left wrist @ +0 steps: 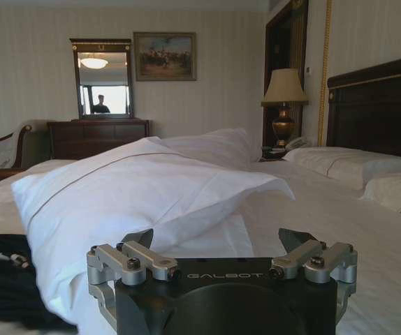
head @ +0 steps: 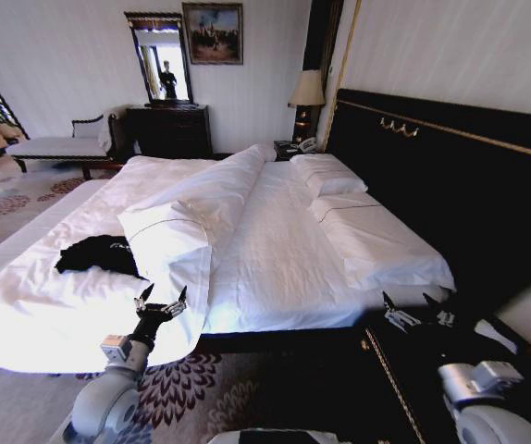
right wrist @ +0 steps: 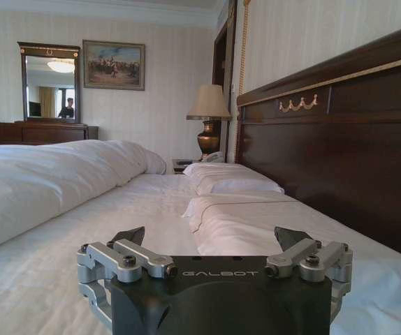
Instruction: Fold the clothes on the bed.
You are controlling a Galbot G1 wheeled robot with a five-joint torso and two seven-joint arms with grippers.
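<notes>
The black T-shirt (head: 97,253) lies crumpled on the bed's (head: 275,250) white duvet at the near left side; its dark fabric (left wrist: 5,286) also shows in the left wrist view. My left gripper (head: 160,303) hovers open at the bed's near edge, just right of the shirt and in front of the folded-back duvet (left wrist: 151,188). The right gripper (head: 413,313) stands open at the bed's near right corner, close to the pillows (right wrist: 235,183) and the dark headboard (head: 450,166).
A bunched duvet ridge (head: 210,190) runs down the bed's middle. Beyond the bed stand a dark dresser with mirror (head: 166,125), a white-cushioned bench (head: 57,146) and a lamp on a nightstand (head: 306,92). Patterned carpet (head: 201,388) lies beneath me.
</notes>
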